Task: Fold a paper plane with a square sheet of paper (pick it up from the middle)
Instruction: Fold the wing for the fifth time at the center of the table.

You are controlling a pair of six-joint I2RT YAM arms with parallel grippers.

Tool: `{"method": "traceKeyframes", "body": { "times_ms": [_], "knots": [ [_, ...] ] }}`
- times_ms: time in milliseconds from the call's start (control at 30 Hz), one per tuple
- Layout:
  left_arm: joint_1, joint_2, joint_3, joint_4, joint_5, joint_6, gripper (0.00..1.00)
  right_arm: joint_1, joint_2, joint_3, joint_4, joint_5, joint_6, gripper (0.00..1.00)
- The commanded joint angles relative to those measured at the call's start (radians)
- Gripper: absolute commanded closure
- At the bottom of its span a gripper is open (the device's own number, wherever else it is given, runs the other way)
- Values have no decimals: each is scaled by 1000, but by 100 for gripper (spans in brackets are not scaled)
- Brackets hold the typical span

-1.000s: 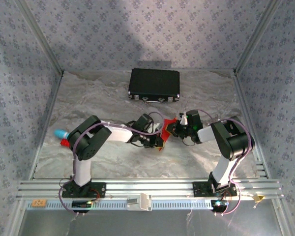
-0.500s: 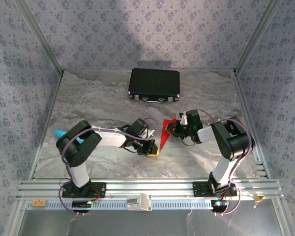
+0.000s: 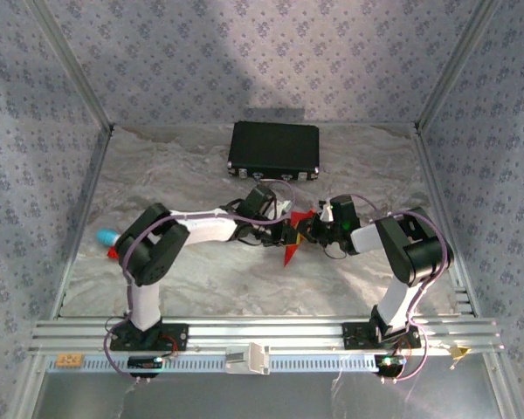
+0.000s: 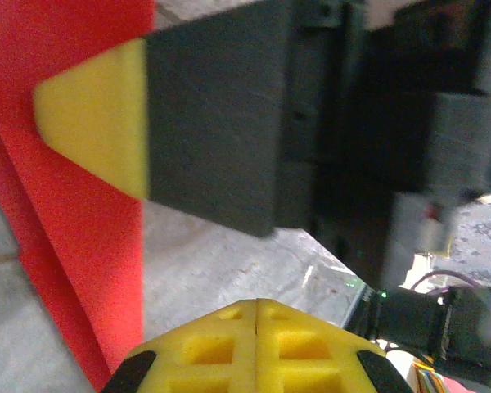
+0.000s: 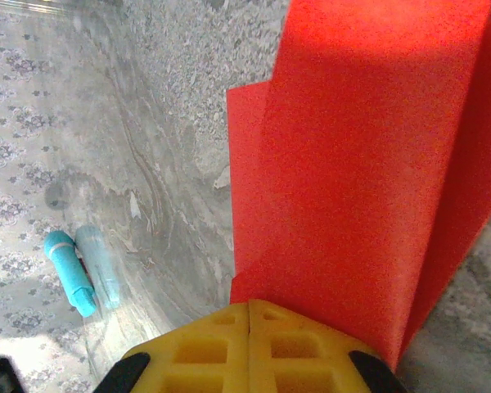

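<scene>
We see the two tools meeting nose to nose over the middle of the table (image 3: 183,183), in front of the black case (image 3: 274,147). The sheet of paper (image 3: 290,248) is between them, partly folded into layers and lying on the table, with a pointed end toward the near edge.

The right tool (image 3: 308,229) has its yellow fingertips pressed together on the paper. From its wrist camera the red layers run straight out of the closed pads and spread away from them, with one flap offset to the left.

The left tool (image 3: 283,230) also has its fingertips together. In its wrist camera the paper lies to the left of the pads, touching or just beside them, and we cannot tell whether any edge is pinched. A yellow-tipped finger (image 4: 98,123) of the right tool lies against the red surface just ahead.

A small turquoise object (image 3: 107,236) lies at the table's left edge, well apart from the paper.
</scene>
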State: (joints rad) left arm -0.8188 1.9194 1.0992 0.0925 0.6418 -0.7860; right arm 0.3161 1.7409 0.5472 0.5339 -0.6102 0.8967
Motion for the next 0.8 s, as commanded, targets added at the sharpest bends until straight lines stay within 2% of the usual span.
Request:
{"method": "traceKeyframes", "body": {
  "times_ms": [0,367,567,767],
  "knots": [
    [3,52,46,-4,-5,8,100,1,29,-20,-129,75,-25,94],
    [9,106,46,40,-73,-17,100,1,24,-30,-114,71,-22,94],
    [9,116,13,-35,-120,-23,100,1,17,-31,-107,61,-17,94],
    [7,111,-70,-68,-51,-6,100,-3,-38,-4,-146,46,-32,93]
  ]
}}
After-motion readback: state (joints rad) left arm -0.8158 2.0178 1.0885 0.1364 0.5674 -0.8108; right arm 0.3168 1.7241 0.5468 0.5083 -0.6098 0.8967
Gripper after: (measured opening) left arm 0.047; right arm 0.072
